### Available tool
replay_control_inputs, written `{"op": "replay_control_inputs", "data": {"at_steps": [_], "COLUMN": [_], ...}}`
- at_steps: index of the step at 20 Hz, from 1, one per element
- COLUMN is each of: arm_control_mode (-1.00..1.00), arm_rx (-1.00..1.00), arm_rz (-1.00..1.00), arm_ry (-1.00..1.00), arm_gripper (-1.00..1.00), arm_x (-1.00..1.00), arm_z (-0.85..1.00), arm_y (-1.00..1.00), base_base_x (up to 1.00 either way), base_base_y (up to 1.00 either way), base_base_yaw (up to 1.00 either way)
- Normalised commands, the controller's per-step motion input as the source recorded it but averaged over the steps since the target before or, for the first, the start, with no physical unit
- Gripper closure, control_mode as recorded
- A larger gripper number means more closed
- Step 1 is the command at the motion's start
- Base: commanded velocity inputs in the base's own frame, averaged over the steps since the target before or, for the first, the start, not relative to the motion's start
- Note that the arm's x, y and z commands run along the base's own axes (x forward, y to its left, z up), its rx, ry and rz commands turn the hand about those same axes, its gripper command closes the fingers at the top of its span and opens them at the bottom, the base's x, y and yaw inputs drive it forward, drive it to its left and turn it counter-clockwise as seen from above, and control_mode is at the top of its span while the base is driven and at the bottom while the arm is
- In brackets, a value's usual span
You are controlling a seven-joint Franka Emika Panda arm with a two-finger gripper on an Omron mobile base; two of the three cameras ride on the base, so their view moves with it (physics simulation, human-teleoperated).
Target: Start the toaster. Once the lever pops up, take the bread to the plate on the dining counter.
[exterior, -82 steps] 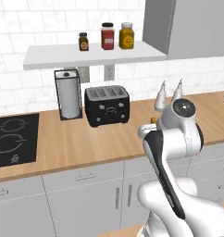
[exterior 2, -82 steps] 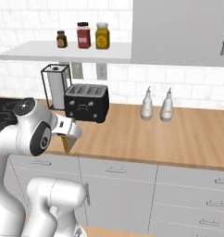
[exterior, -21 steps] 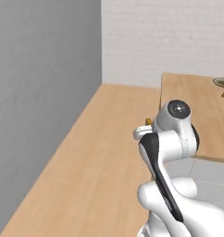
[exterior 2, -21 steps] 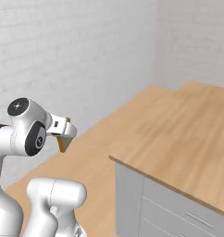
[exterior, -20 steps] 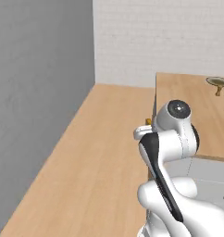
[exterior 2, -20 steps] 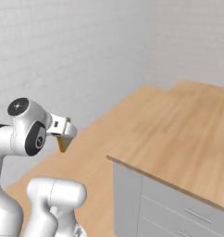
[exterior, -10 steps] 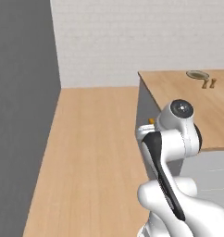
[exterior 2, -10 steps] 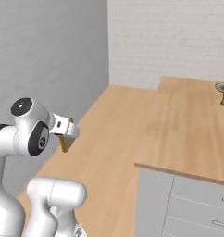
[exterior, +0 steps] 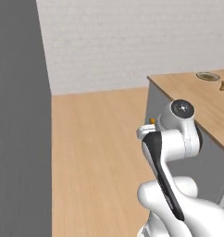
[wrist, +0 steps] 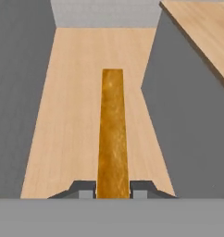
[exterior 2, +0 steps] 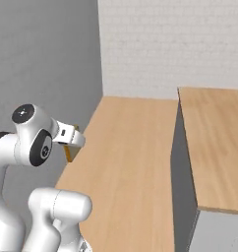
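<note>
I see the wood floor running between a tall grey wall on one side and the grey flank of the counter on the other, with a white brick wall closing the far end. The counter has a light-wood top; in my left base view the plate sits at its far end, with a small tan object near it that I cannot identify. The arm is folded in close over the base, well apart from the plate. In my hand view the pincer is clamped on the bread, one dark fingertip on each face, the golden slice standing edge-on and reaching straight away from the camera over the floor. In my right base view an orange-brown bit of the slice hangs just below the white hand, beside the grey wall.
</note>
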Motion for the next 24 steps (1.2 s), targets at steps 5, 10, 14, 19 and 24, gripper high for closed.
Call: {"op": "replay_control_inputs", "data": {"at_steps": [5,10,14,19,24], "arm_control_mode": [1.0,1.0,1.0,1.0,1.0], "arm_rx": [0.0,0.0,0.0,0.0,0.0], "arm_rz": [0.0,0.0,0.0,0.0,0.0], "arm_ry": [0.0,0.0,0.0,0.0,0.0], "arm_gripper": [1.0,1.0,1.0,1.0,1.0], "arm_x": [0.0,0.0,0.0,0.0,0.0], "arm_z": [0.0,0.0,0.0,0.0,0.0], "arm_y": [0.0,0.0,0.0,0.0,0.0], "base_base_x": [1.0,1.0,1.0,1.0,1.0], "base_base_y": [0.56,0.52,0.44,0.24,0.13], "base_base_yaw": [-0.23,-0.25,-0.25,-0.27,-0.25]}}
